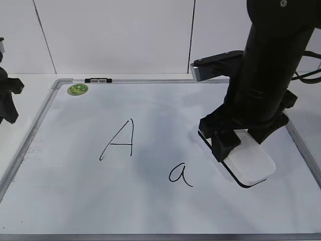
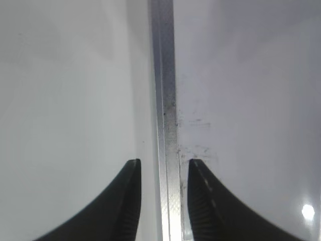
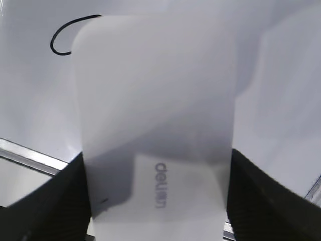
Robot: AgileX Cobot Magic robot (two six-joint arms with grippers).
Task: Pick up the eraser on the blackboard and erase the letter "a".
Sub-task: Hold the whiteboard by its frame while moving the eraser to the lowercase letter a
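The white eraser (image 1: pixel 251 165) with a dark underside sits on the whiteboard (image 1: pixel 150 211), right of the small cursive letter "a" (image 1: pixel 180 174). My right gripper (image 1: pixel 239 140) is shut on the eraser. In the right wrist view the eraser (image 3: pixel 155 115) fills the frame between my right gripper's fingers (image 3: pixel 155 196), and part of the "a" (image 3: pixel 62 40) shows at the top left. My left gripper (image 2: pixel 163 201) is open and empty over the board's grey frame (image 2: pixel 165 100), at the left edge of the exterior view (image 1: pixel 7 105).
A larger capital "A" (image 1: pixel 118 140) is drawn left of the small "a". A green round magnet (image 1: pixel 77 89) sits at the board's far left corner, and a black clip (image 1: pixel 98 80) sits on the far frame. A white wall stands behind.
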